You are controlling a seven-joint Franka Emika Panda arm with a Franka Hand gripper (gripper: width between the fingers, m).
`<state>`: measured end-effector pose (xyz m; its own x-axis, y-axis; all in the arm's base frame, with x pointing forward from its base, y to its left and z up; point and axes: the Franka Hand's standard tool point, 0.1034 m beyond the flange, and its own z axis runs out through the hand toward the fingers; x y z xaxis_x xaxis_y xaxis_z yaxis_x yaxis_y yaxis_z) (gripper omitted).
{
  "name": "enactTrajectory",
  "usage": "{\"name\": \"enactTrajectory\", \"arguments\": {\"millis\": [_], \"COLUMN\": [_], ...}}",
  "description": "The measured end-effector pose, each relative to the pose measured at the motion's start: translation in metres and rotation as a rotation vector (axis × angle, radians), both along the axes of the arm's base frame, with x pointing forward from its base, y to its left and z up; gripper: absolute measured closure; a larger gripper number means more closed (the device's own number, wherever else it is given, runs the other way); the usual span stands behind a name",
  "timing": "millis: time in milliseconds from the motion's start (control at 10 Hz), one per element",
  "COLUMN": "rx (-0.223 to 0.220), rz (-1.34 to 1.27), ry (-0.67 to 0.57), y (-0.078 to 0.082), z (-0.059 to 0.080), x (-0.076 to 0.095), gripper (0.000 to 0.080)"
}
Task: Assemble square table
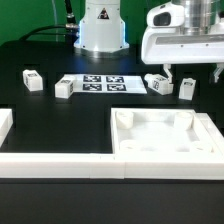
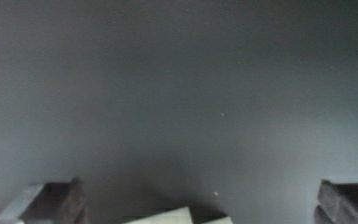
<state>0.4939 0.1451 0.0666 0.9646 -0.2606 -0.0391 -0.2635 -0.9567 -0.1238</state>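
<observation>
White border bars lie along the near edge of the black table, beginning at the exterior view's left and running across the front. Behind them, far on that left side, a first leg lies alone, a small white block with a black-and-white tag. A second leg is near it, a little more to the right and apart from it. Just beside this one begins the marker board, flat on the table with its printed tags. Behind the board stands the white base of the arm.

At the right end of the board a third leg lies tilted, close to the board's corner; if it touches, I cannot tell. In front of it, on the right half of the table, the tabletop lies with its hollow side up, showing the raised rim and round corner sockets. Its front side is close against the border bars. All four legs lie on the table behind it, apart from it. A fourth leg stands just right of the third one.

Above these two hangs the gripper, its jaws spread wide and gripping nothing. In the wrist view the dark fingers show far apart over a grey, blurred surface. Between them a white shape is only partly seen; which part it is I cannot tell.
</observation>
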Motion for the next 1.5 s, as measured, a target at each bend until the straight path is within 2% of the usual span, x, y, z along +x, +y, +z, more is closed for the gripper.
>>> {"name": "enactTrajectory", "arguments": {"millis": [200,300,400,500,600,700,800,900,1000,1100,1200,1500], "rx": [0.000,0.006,0.062,0.097,0.086,0.053,0.086,0.097,0.113,0.145,0.147,0.151], "rz": [0.001,0.015,-0.017,-0.021,-0.015,0.015,0.039,0.035,0.024,-0.026,-0.036,-0.048], "ry": [-0.001,0.073,0.243,0.366,0.364,0.332,0.451,0.499,0.589,0.705,0.743,0.746], "y": [0.001,-0.002,-0.004,-0.001,0.002,0.006,0.003,0.000,0.000,0.004,0.004,0.006], "z": [0.000,-0.002,-0.002,-0.002,-0.007,-0.005,-0.004,-0.007,-0.009,-0.019,-0.025,-0.026], "x": [0.000,-0.008,-0.019,-0.015,-0.006,-0.006,-0.018,-0.015,-0.023,-0.041,-0.044,-0.045], "gripper": [0.0151,0.0151,0.0151,0.0151,0.0151,0.0151,0.0151,0.0151,0.0151,0.0151,0.0151,0.0151]}}
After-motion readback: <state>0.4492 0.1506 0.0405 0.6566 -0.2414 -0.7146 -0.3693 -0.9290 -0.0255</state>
